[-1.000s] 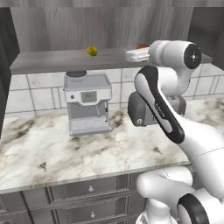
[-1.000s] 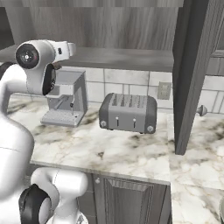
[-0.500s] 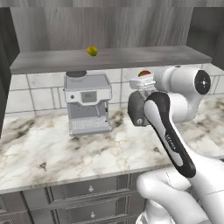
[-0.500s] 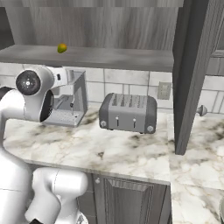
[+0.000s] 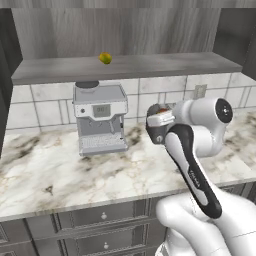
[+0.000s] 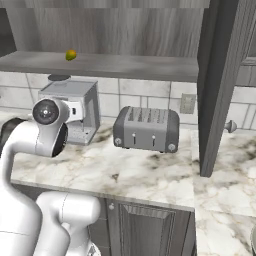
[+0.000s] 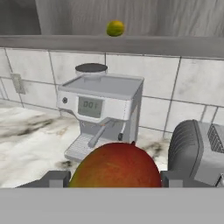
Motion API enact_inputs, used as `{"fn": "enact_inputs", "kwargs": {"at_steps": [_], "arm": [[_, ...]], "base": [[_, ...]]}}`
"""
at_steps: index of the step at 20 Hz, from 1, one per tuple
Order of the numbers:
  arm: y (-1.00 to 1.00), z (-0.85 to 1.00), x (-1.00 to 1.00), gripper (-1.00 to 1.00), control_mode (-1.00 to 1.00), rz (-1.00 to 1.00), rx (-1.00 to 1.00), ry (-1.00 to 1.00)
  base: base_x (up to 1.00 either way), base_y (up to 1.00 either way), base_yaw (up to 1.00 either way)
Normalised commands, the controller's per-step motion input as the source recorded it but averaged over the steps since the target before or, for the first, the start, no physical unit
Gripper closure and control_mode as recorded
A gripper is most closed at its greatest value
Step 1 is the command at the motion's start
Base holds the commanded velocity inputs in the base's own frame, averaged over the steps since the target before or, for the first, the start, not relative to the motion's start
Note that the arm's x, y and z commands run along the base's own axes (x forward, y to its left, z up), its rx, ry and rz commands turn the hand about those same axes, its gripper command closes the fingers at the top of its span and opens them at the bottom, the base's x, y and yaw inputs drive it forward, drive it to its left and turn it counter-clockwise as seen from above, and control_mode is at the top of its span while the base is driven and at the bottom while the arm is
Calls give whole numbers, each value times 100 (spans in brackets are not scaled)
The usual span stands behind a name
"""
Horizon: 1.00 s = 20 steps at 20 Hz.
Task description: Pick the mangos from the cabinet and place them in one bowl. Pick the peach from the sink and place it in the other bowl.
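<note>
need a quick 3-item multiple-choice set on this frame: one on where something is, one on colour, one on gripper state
1. Where is the yellow-green mango?
A. on the cabinet shelf above the coffee machine
B. on the counter beside the toaster
C. on top of the coffee machine

2. What colour is the fruit between the fingers in the hand view?
A. plain yellow
B. red shading to green
C. purple

3. What state is the gripper in?
A. wide open with nothing in it
B. fully shut with nothing in it
C. closed on the red-green mango

Answers:
1 A: both base views show it on the shelf, above the machine.
2 B: the hand view shows a red top and greenish lower left.
3 C: the fruit sits between the two finger tips, clear of the counter.
</note>
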Motion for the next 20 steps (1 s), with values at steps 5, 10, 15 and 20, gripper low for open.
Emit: {"fn": "enact_inputs", "kwargs": {"at_steps": [5,10,15,20], "arm": [[0,-75,0,100,-100,1,-4,15],[0,-38,0,100,-100,0,-1,1],[0,-16,0,100,-100,0,0,0],[0,-10,0,100,-100,0,0,0]], "base": [[0,0,0],[0,0,0],[0,0,0],[0,0,0]]}}
